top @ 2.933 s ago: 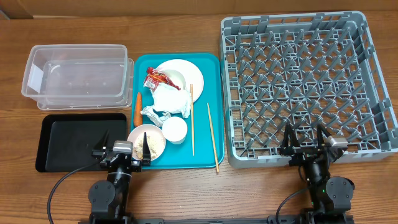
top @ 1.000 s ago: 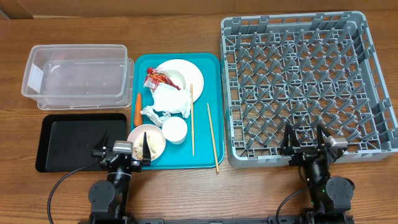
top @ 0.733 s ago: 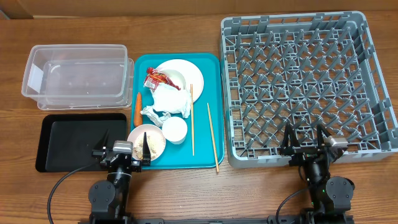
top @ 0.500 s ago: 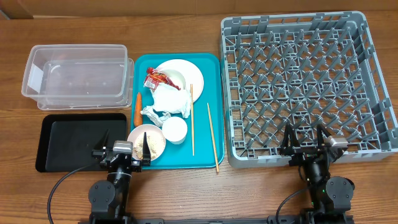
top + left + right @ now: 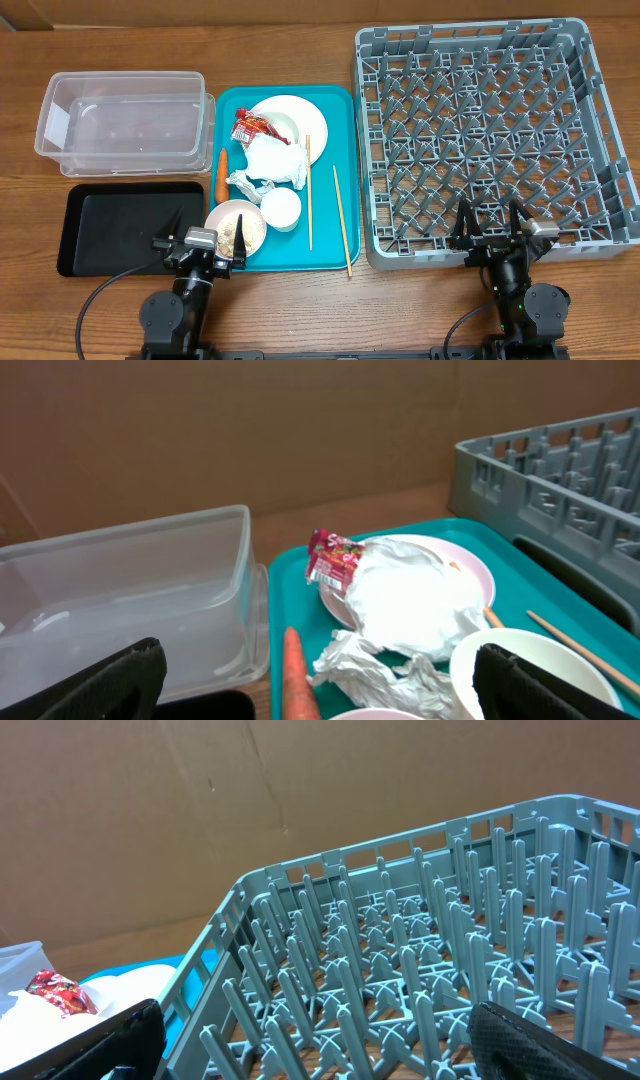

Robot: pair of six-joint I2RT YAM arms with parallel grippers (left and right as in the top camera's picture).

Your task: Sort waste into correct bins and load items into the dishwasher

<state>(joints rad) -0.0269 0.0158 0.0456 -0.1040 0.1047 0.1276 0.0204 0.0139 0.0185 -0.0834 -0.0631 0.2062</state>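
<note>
light: bright, even, from above | shadows: soft, faint | glare: none | focus: overhead sharp; wrist views slightly soft

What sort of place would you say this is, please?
Probably a robotics test bench staged as a dish-clearing station: a grey dish rack and a teal tray of used dishes sit on a wooden table, with a cardboard backdrop behind.
</note>
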